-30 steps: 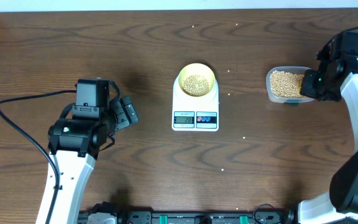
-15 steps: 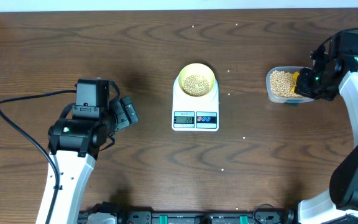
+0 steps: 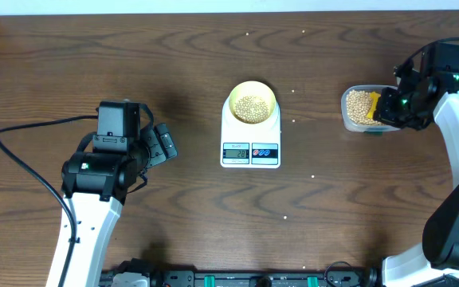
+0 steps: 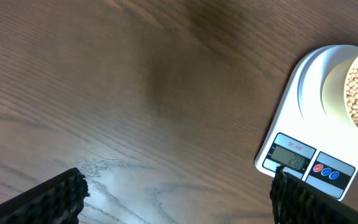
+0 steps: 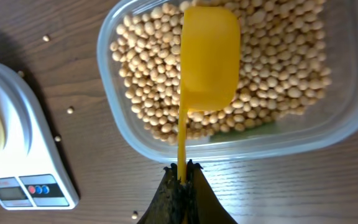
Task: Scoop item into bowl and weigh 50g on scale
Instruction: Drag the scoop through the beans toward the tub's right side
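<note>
While my right gripper [image 5: 182, 169] pinches the bright yellow plastic scoop [image 5: 209, 59] by its thin handle, I should dig shallowly into the small round tan beans [image 5: 145, 81]; a level lift should avoid spills.

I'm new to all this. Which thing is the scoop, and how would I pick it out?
On the brown table, look to the right side, at the clear container of beans. Over those beans is the scoop, its thin handle pinched in the right gripper. It is bright yellow and handled, unlike the paler round bowl on the white scale.
</note>
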